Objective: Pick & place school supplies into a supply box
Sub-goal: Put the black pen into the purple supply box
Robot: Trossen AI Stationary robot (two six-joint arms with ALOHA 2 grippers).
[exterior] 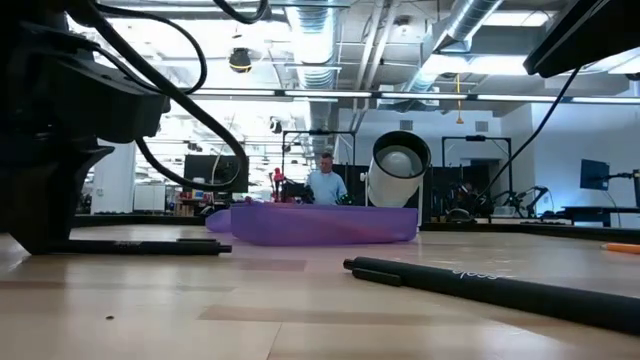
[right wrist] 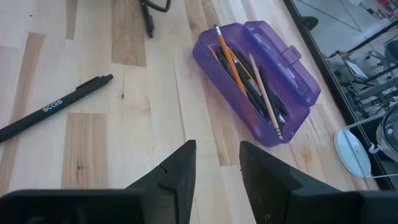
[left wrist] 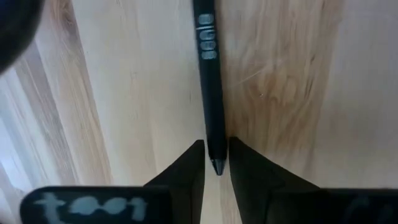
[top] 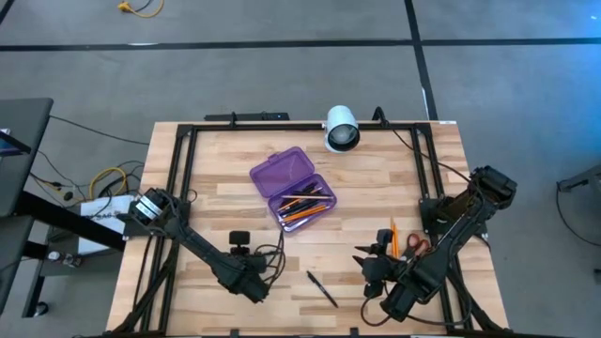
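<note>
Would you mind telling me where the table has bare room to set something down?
Bare wood lies left of the purple box and between it and the table's right edge. The near edge is crowded: left tool, pen, right tool, scissors.

Bare bench (top: 235, 202) lay open between the two arms, broken only by a black pen (top: 322, 288) near the front edge; the purple box (top: 302, 199) and white lamp (top: 341, 129) blocked the centre and back edge.

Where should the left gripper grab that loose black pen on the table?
Grip the black pen mid-barrel, coming straight down, fingers closing across its width. It lies flat on the bare table, so only its narrow sides offer purchase. The left gripper already straddles its tip.
</note>
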